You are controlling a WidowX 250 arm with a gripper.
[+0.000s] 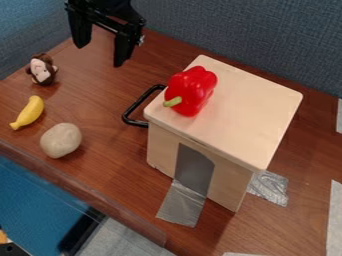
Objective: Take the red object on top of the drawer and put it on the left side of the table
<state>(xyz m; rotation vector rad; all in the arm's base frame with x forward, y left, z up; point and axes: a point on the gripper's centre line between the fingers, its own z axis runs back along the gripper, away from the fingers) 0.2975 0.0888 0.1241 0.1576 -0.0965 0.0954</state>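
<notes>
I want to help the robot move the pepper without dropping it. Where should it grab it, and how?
Probably around the fat middle of the red pepper, coming straight down. It lies on its side with nothing over it, so fingers could squeeze both long sides. The green stem looks too thin to hold well.

up and left of the drawer [247, 107], the top edge cuts off my arm [110, 4] above the gripper [99, 55]. i can't see the drawer's face behind the handle [135, 107], nor the patch of its top under the red pepper [194, 90]. right of the drawer, a pale strip [334, 215] is cut off. far down and left of the drawer, a dark object [10, 250] is cropped at the corner, too little showing to name.
</notes>
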